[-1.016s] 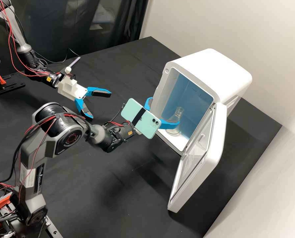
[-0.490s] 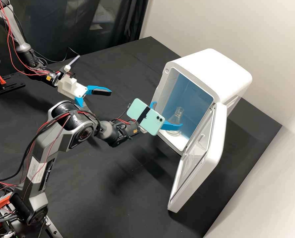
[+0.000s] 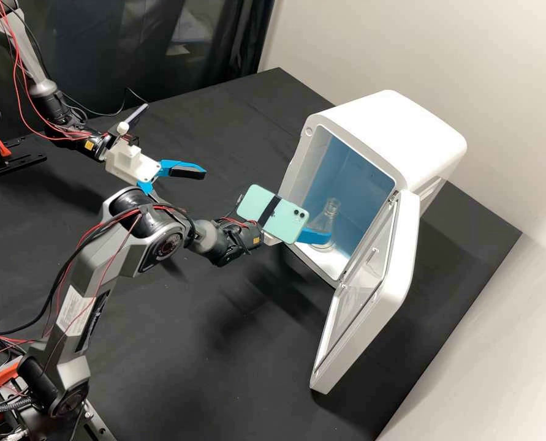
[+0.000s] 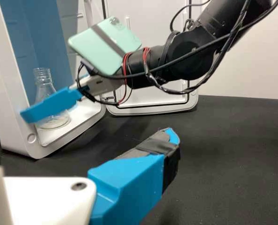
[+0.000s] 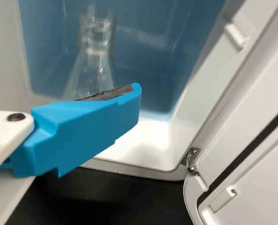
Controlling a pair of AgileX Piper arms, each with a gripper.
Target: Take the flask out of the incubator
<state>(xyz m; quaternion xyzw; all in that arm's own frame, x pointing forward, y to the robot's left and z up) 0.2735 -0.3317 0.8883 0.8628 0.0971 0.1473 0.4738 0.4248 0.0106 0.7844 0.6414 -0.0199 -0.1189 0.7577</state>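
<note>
flask (image 3: 329, 214) standing upright on incubator (image 3: 395, 131) floor, centre-right of frame | right gripper (image 3: 311, 231) hanging in its mouth, fingers spreading apart just beside flask | left gripper (image 3: 165, 177) hovering upper left, fingers gaping apart

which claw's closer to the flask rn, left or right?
Right. The right claw is at the incubator's open front, one blue finger close to the flask, not gripping it. The left claw hangs open over the bench, well back from the incubator.
</note>
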